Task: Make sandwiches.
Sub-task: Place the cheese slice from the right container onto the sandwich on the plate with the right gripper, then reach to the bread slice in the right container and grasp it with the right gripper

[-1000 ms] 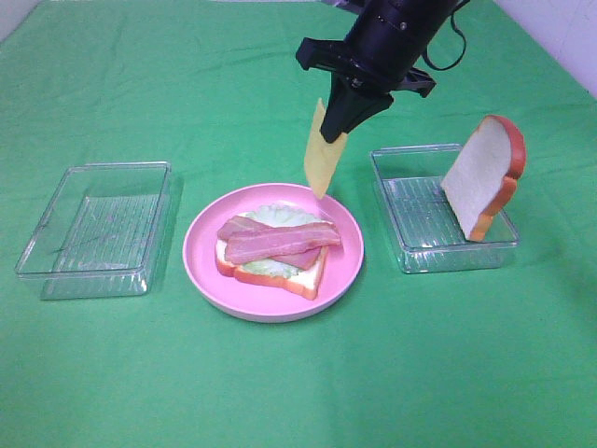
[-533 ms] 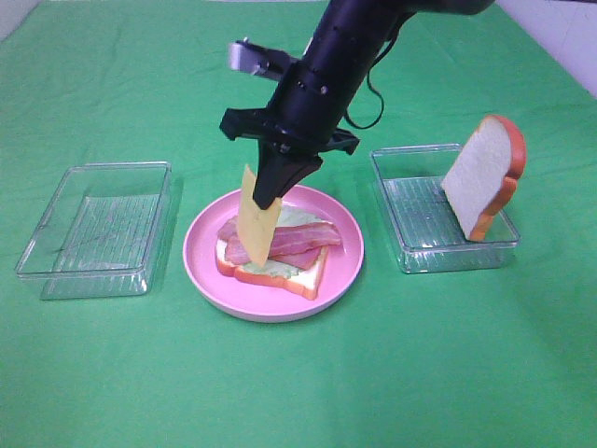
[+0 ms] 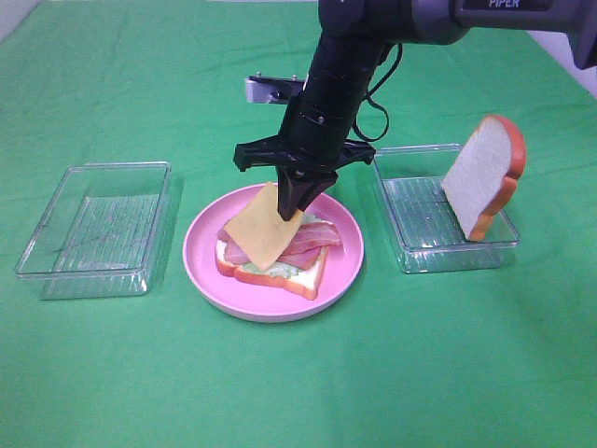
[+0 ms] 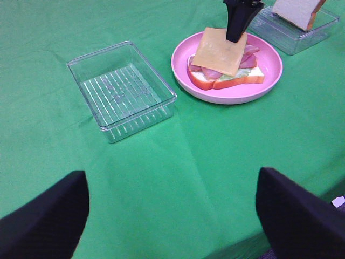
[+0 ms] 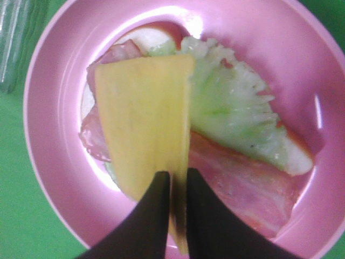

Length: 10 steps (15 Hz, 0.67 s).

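One sandwich [image 3: 272, 252] is well under way on the green counter [image 3: 298, 392] and, as I judge it, about one layer short of finished. It sits on the pink plate [image 3: 210, 271] near the counter's middle: a bottom bread slice [image 3: 284, 277], lettuce [image 5: 232, 108], bacon [image 3: 317, 238], and on top a cheese square [image 3: 266, 224] that lies tilted across the bacon with its raised edge not yet let go. The right tool [image 3: 289, 210] points down over the plate's far side, its fingers [image 5: 153, 216] close together with that cheese edge between them. The left tool [image 4: 172, 178] hangs over the counter's near edge, its fingers spread wide and holding nothing. What seems left is to free the cheese and cap the stack with the second bread slice [image 3: 480, 182], which leans upright against the far right corner of the right tray [image 3: 438, 257]. Whether more than one sandwich is meant, I cannot tell; no spare fillings show.

Counted, large to small:
- One counter.
- Two tools.
- Two clear trays: the left tray [image 3: 93, 280] toward the counter's left edge holds nothing, and the right one toward the right edge holds only bread.
- One plate.
- Two bread slices.
- One lettuce leaf.
- At least two bacon strips, partly hidden by the cheese.
- One cheese square.
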Available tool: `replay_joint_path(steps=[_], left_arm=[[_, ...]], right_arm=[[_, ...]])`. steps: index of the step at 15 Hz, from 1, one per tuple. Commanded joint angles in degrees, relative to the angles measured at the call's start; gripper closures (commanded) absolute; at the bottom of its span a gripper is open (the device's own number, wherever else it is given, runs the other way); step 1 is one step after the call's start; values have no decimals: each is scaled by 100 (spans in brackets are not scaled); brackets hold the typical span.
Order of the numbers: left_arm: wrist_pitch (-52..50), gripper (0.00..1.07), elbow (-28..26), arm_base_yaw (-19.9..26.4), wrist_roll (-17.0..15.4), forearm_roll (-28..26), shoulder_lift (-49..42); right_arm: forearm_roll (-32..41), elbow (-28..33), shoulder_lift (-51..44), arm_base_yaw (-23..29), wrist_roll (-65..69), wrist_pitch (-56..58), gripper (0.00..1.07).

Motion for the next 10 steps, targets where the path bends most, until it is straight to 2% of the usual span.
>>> replay_joint_path(steps=[1,3,4,8,10], left_arm=[[-52,26,17,-6,11,-34,-120],[-52,26,17,-6,11,-34,-120],[-52,26,17,-6,11,-34,-120],[-52,26,17,-6,11,-34,-120],[-52,26,17,-6,11,-34,-120]], right_arm=[[-172,-23,6,-11,166,-52,72],[-413,-23,-23,-11,189,-6,41],[-544,-29,-74,-11,189,80,37],[-1627,-29,-607,-29,561,332,37],[-1908,-29,-882,-109,693,413,37]])
